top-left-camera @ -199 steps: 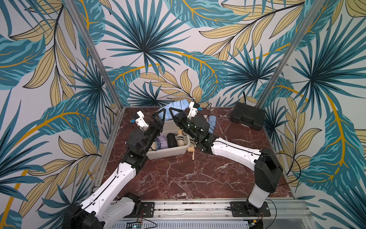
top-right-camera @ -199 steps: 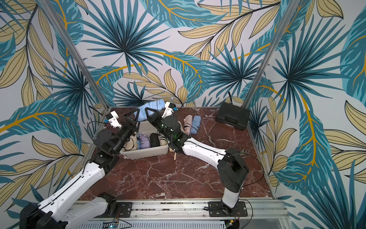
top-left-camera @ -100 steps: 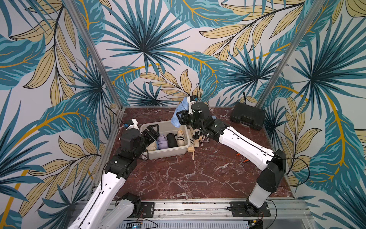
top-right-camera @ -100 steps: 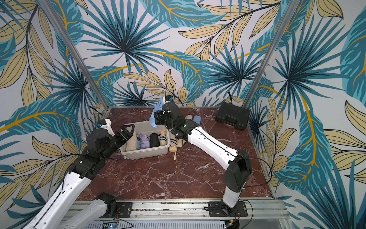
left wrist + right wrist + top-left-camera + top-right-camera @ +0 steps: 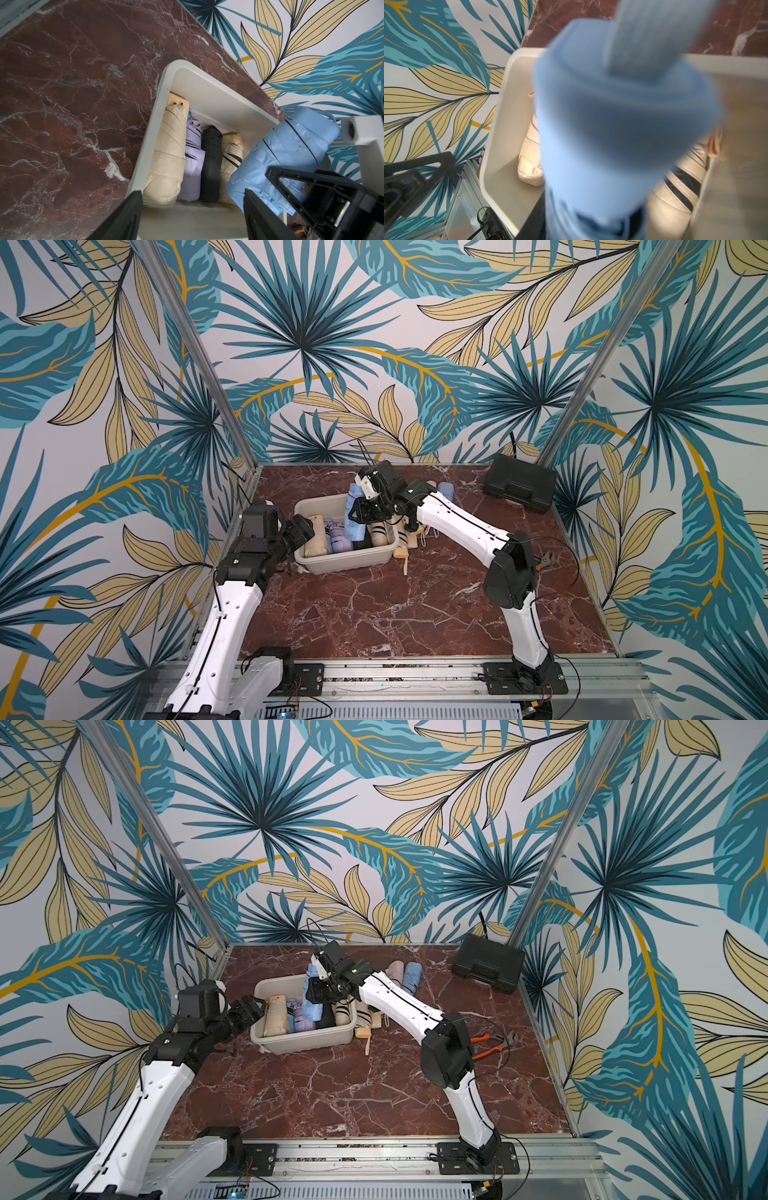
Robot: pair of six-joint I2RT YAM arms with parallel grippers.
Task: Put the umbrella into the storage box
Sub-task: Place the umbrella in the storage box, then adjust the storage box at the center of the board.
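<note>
Folded umbrellas crowd storage box; far end seemingly free.

Palm-leaf wallpaper walls; red marble floor.

Your top views both look steeply down from high up and far off, sharing the whole table. Your wrist cameras both look close into the storage box, the right one nearest

The box is smooth matt plastic, the umbrella creased blue cloth, the table smooth veined marble, the case matt black plastic.
</note>
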